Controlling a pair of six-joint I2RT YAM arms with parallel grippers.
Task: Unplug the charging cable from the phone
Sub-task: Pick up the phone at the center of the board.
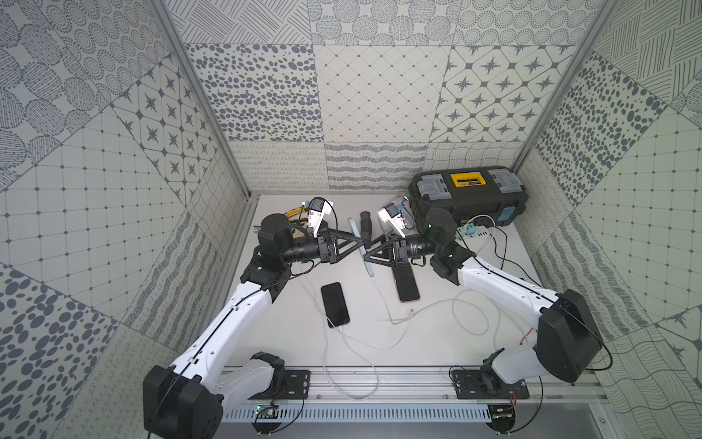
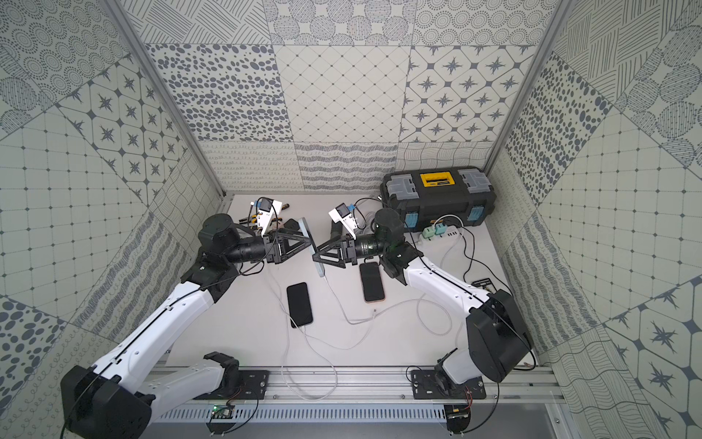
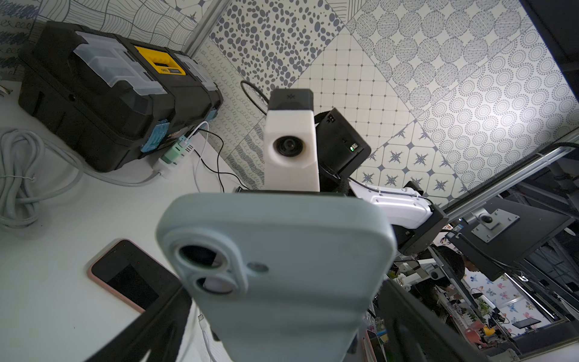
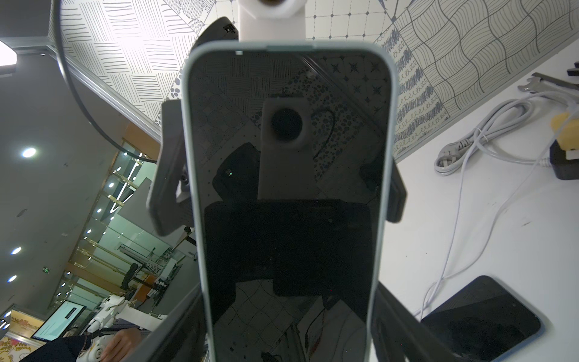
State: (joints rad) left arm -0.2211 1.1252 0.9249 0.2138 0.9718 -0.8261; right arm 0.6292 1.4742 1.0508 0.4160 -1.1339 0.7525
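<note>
Your left pincer (image 1: 359, 240) is spread wide while your right pincer (image 1: 367, 254) clamps the phone (image 1: 362, 243) edge-up above the table (image 1: 437, 342), leaving its cable (image 1: 383, 300) hanging free for pulling

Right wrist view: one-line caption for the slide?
Light blue-cased phone, dark screen facing the camera, clamped at its side edges by the right gripper; another phone lies on the white table.

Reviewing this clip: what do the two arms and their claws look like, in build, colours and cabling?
Both arms match: white link shells with black joint housings and thin black cables along them. The left claw and right claw are black, with open triangular truss fingers. Each wrist carries a white camera block with a looping black cable. Black base plates bolt to a silver rail.
</note>
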